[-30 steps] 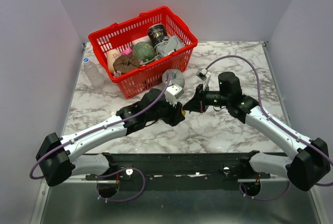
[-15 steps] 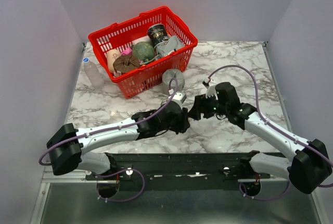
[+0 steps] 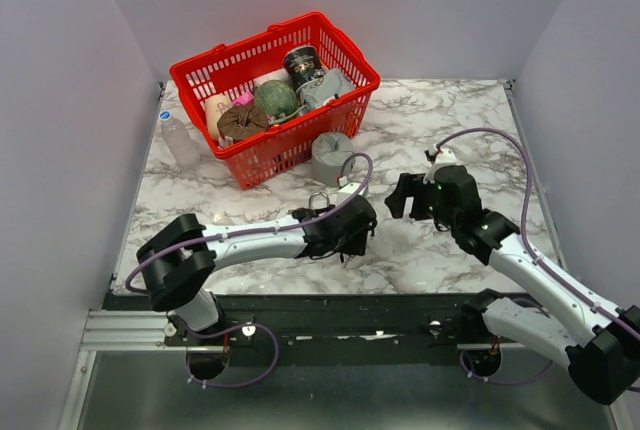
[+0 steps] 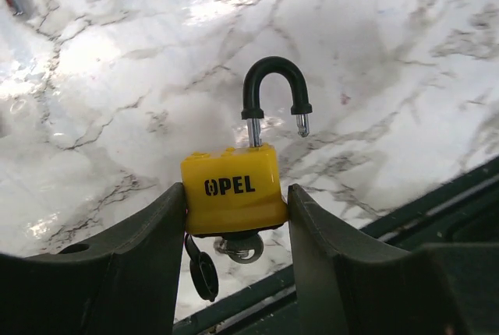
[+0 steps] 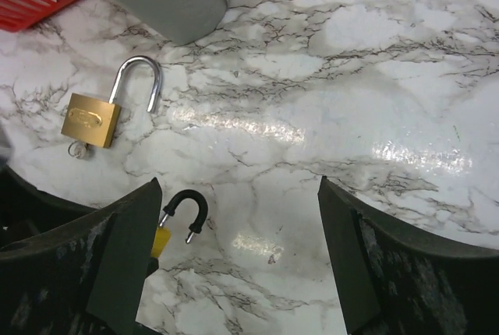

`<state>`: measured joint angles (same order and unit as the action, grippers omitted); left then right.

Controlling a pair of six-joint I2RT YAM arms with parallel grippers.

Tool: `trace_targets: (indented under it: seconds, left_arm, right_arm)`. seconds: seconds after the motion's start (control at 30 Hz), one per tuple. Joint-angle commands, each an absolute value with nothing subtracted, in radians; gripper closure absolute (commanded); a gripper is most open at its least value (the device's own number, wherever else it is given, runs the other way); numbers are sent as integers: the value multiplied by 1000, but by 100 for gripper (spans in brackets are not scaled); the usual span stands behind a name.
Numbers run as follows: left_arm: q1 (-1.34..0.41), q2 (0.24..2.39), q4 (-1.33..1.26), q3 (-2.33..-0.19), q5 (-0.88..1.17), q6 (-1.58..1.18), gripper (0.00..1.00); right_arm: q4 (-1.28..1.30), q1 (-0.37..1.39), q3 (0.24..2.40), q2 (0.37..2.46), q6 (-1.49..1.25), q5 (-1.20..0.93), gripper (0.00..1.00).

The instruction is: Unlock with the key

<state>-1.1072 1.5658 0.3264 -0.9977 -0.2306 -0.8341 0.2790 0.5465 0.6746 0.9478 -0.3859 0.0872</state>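
R gripper [image 3: 398, 197] opened wide, backed off right from yellow padlock [image 4: 232, 187]; L gripper [image 4: 235, 195] carried it nearer table [image 3: 450, 110] edge.

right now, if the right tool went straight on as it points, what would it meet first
Likely bare marble table, though depth is unclear; the brass padlock and held yellow padlock are off to one side of the open right tool.

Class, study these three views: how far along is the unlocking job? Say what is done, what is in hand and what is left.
Done: the yellow padlock has its shackle lifted, one leg free of the body, with the key in its underside. In hand: the left gripper clamps that padlock; the right gripper is open and empty. Left: seemingly only setting it down. A brass padlock lies nearby, also open.
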Motion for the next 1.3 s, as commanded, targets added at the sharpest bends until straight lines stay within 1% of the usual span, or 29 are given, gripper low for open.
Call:
trace_targets:
  seconds: [0.0,0.27,0.53,0.7,1.07,1.27]
  left_arm:
    - [-1100,1621,365,-1060,-331,-873,100]
    - [-1037,1704,359,-1089,-390,-914,100]
    - [-1017,1804,383,-1164,-429,-890,100]
    - [-1003,1824,397,-1180,-474,-885,100]
    - [-976,1902,414,-1235,-456,-856,100]
    - [-973,1927,472,-1270,-492,-858,100]
  right_arm:
    - [272,540,643,916,-397,189,10]
    - [272,538,634,910,-399,195,10]
    - [261,538,632,931,-399,186,10]
    - [255,538,629,933,-399,183,10]
    - [244,538,626,931,-403,172,10]
    - [238,538,620,917,-403,169,10]
